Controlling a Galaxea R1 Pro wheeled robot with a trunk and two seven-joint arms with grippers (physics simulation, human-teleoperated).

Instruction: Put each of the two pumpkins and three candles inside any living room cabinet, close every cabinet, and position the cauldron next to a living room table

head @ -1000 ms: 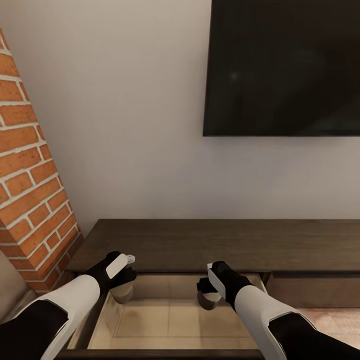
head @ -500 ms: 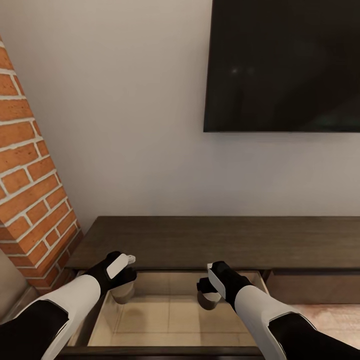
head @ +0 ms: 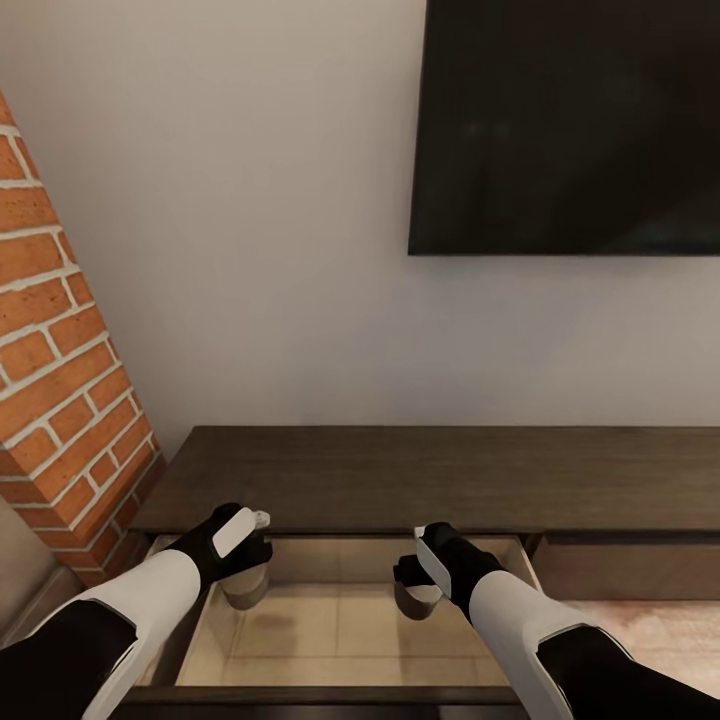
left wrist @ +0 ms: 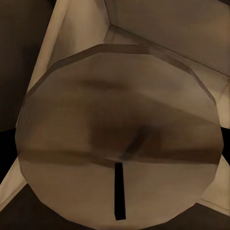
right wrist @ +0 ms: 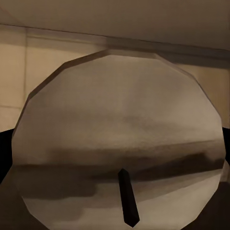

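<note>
Currently placing candles: left claw (head: 245,568) clamped on candle (head: 245,588), right claw (head: 415,585) clamped on second candle (head: 415,600), both hanging over open cabinet drawer (head: 340,630). Next, likely: lower, part fingers, withdraw, shut drawer.

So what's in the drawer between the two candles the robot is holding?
Nothing. In the head view, between the left candle and the right candle, there is only the bare pale bottom of the open cabinet drawer.
</note>
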